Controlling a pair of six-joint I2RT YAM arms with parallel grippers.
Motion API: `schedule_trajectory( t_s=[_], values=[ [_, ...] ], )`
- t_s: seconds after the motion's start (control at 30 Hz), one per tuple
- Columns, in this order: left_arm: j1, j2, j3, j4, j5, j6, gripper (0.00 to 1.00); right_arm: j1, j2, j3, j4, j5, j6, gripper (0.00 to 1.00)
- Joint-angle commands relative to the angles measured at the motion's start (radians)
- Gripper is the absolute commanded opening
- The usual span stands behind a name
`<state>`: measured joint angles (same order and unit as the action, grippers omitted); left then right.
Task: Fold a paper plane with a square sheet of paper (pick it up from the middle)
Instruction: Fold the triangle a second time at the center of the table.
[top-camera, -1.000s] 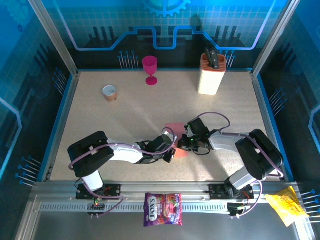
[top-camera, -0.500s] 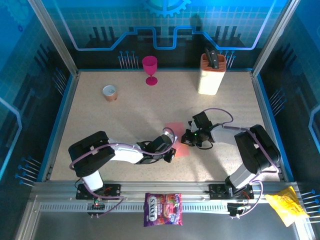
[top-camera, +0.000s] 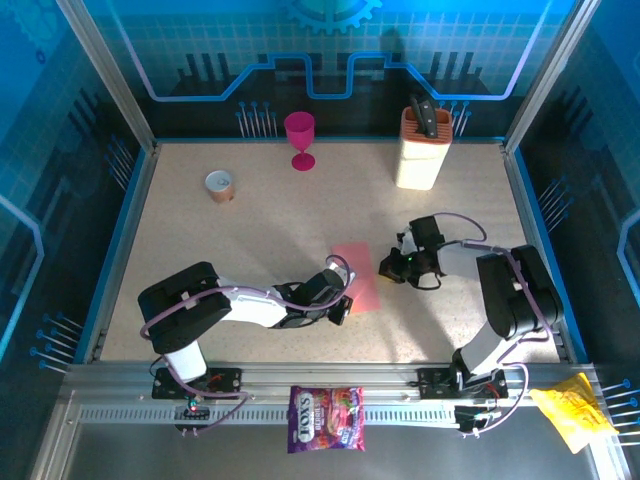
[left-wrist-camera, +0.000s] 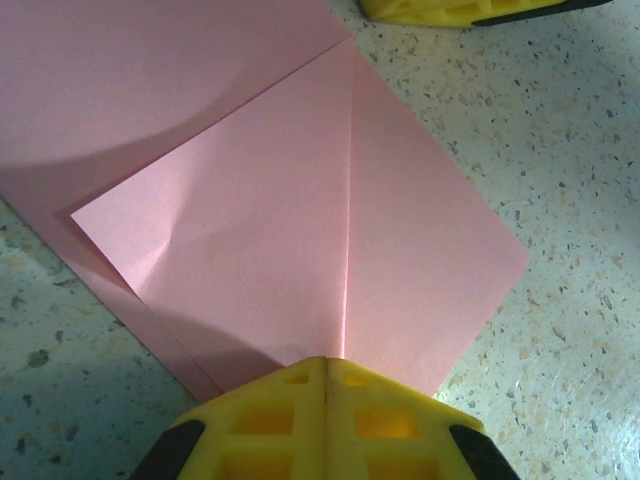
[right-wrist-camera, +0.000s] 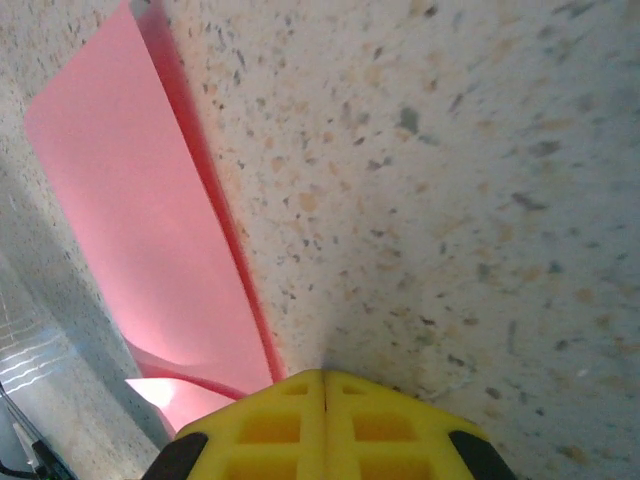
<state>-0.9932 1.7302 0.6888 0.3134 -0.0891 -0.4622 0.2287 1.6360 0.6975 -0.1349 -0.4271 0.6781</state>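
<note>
The square sheet of paper (top-camera: 357, 277) lies flat mid-table, salmon pink, partly folded. In the left wrist view the paper (left-wrist-camera: 300, 200) shows two corner flaps meeting along a centre crease. My left gripper (top-camera: 346, 303) is shut, its yellow tips (left-wrist-camera: 325, 366) resting on the near end of that crease. My right gripper (top-camera: 385, 269) is shut too, just right of the sheet. Its tips (right-wrist-camera: 325, 378) sit on bare table beside the paper's (right-wrist-camera: 140, 230) slightly raised edge. One yellow finger of the right gripper (left-wrist-camera: 450, 10) shows beyond the sheet.
A magenta goblet (top-camera: 300, 136) and a cream knife block (top-camera: 421, 150) stand at the back. A small cup (top-camera: 219, 184) sits at the back left. A purple candy bag (top-camera: 326, 418) and a yellow wrapper (top-camera: 572, 410) lie on the front rail.
My right gripper has slid to the right, off the paper and onto bare table, with its arm drawing back. The left gripper and the sheet have stayed put.
</note>
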Motion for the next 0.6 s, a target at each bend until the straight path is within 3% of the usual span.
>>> schedule_trajectory(
  t_s=[0.0,0.27,0.57],
  values=[
    [-0.011,0.040,-0.050,-0.154,0.023,0.004,0.00,-0.033,-0.042,0.003,-0.042,0.071,-0.013,0.00],
    [-0.012,0.034,-0.046,-0.159,0.020,-0.001,0.00,0.131,-0.209,-0.025,-0.046,0.124,0.078,0.00],
    [-0.012,0.015,-0.023,-0.184,0.030,0.003,0.00,0.217,-0.059,-0.025,0.050,0.140,0.118,0.00]
  ],
)
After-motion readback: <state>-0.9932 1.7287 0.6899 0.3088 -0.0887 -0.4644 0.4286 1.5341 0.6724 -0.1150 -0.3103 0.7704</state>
